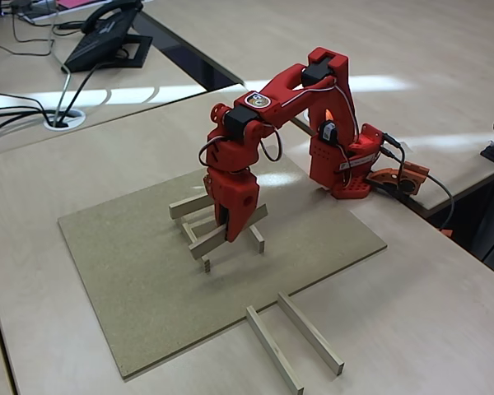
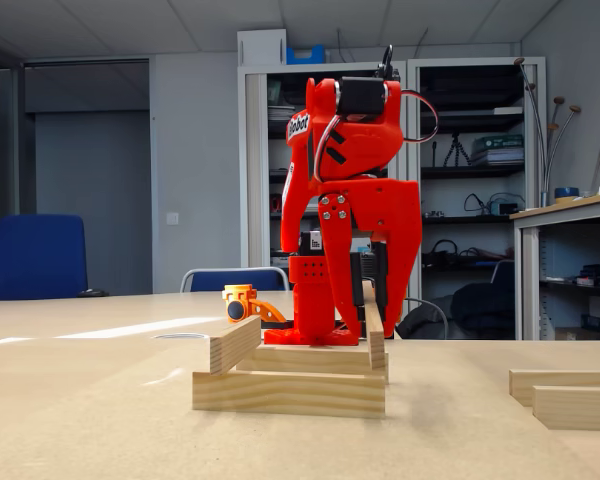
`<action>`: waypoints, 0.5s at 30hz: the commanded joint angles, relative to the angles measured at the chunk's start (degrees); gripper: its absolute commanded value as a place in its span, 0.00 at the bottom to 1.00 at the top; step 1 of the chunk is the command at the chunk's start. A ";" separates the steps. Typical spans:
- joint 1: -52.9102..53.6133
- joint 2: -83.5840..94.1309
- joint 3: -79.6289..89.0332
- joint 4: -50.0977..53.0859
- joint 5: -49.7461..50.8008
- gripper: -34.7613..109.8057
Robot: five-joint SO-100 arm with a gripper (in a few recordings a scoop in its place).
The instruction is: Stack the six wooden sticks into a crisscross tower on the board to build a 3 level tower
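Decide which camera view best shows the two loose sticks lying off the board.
The raised fixed view: both loose sticks lie full length side by side on the table, past the board edge. The low fixed view catches just their stubby ends at the right edge, the rest cut off.

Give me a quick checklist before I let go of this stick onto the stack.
1. Red two-finger tool shut on the pale wooden stick: ok.
2. Held stick level: not ok, it tilts in both fixed views.
3. Lower crossed pale sticks resting on the brownish-tan fibreboard sheet: ok.
4. Held stick touching the layer beneath: cannot tell.
5. Two spare pale sticks at the board's near edge, ready for the third level: ok.
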State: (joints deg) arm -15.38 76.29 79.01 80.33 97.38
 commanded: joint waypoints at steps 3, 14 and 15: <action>-0.18 5.89 2.46 0.18 -0.79 0.24; 0.26 7.65 10.90 -8.00 -2.46 0.24; 0.18 7.82 11.69 -8.70 -2.46 0.24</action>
State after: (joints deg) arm -15.21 79.80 88.86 73.21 94.66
